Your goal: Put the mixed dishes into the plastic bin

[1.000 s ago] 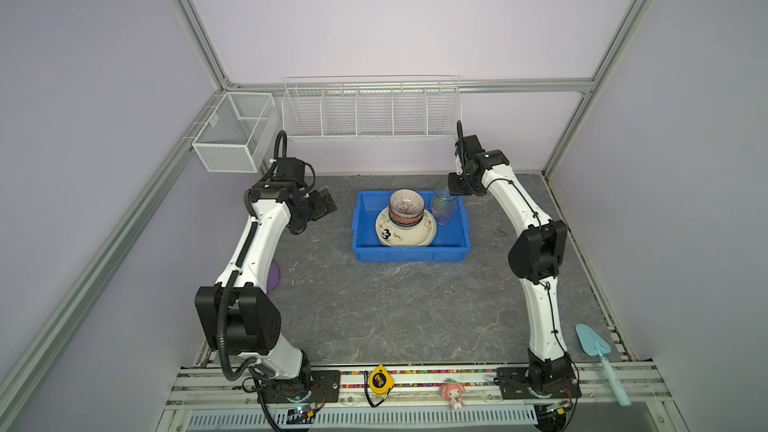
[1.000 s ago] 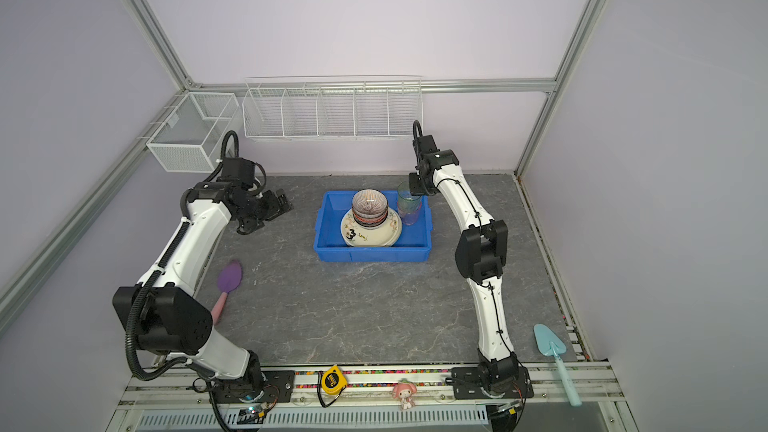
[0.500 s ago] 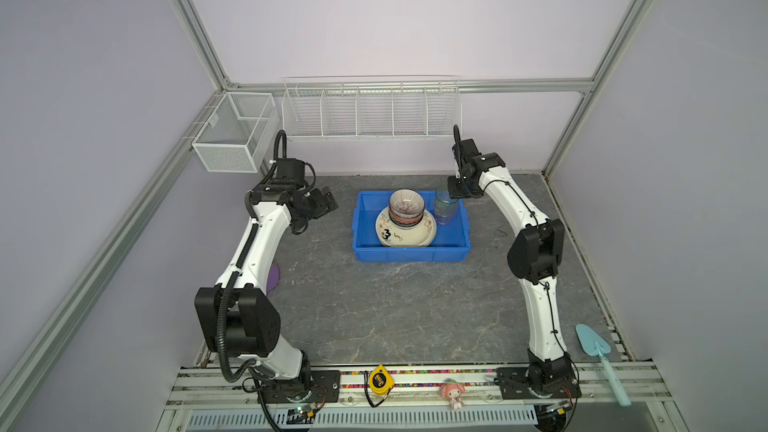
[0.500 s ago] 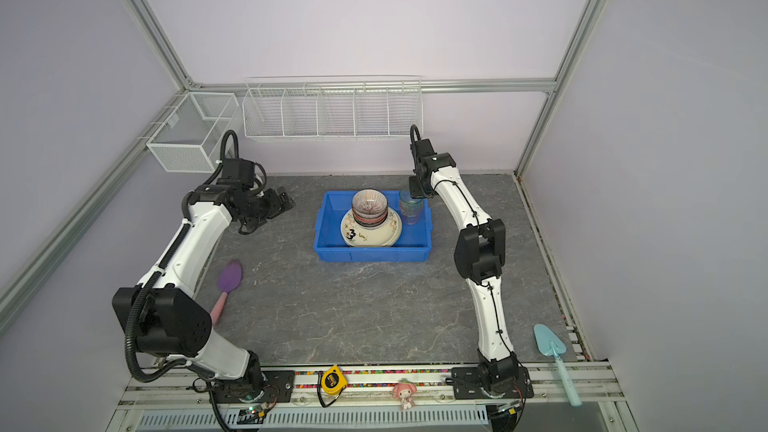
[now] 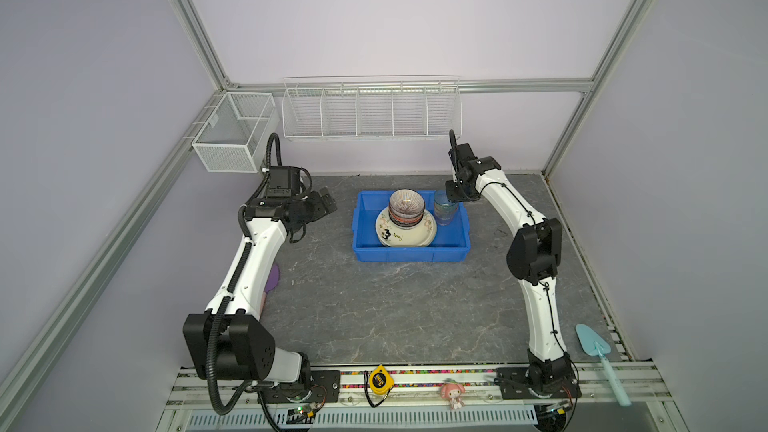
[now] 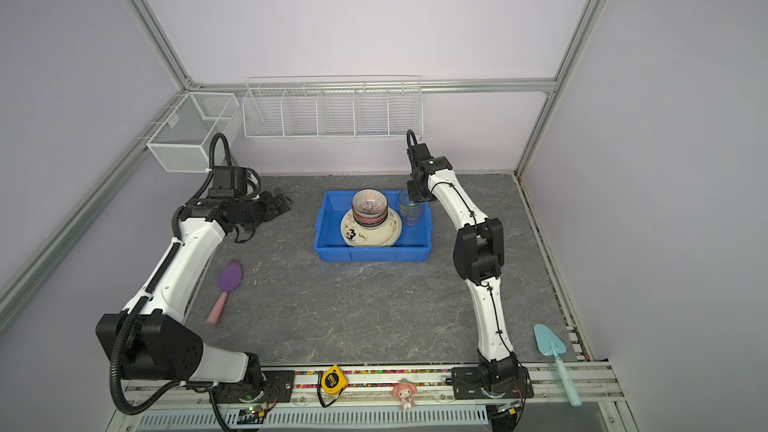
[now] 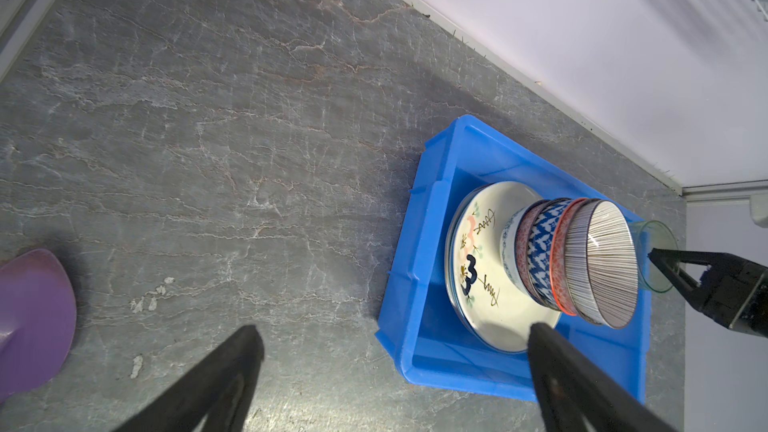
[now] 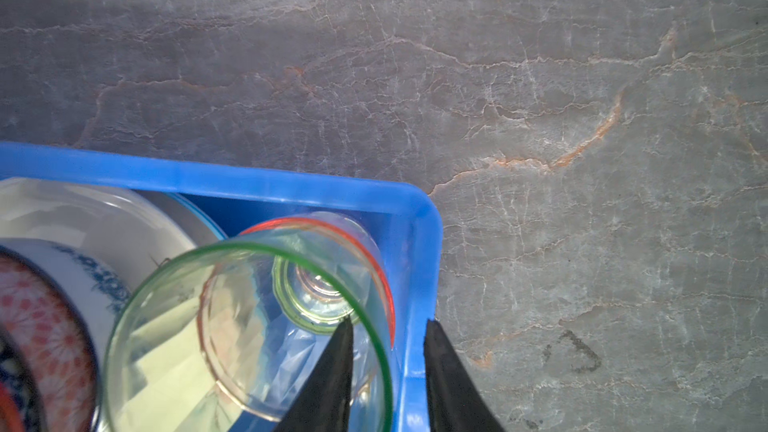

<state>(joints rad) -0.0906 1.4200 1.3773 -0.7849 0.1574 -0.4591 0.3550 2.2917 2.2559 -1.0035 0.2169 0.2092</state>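
Green cup (image 8: 166,347) nested in pink cup (image 8: 361,259), upright in blue bin (image 8: 291,184).

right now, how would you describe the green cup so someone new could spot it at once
Find the blue bin on the grey table. In its back right corner, beside the stacked bowls, two clear cups stand nested. The green cup is the upper, inner one with the green rim; the outer cup has a red rim.

purple spatula (image 5: 273,279): mostly hidden behind the left arm (image 5: 257,259) in a top view, cropped by the left wrist view's edge; bowl stack (image 8: 45,326): cropped in the right wrist view, lower bowls' insides hidden.
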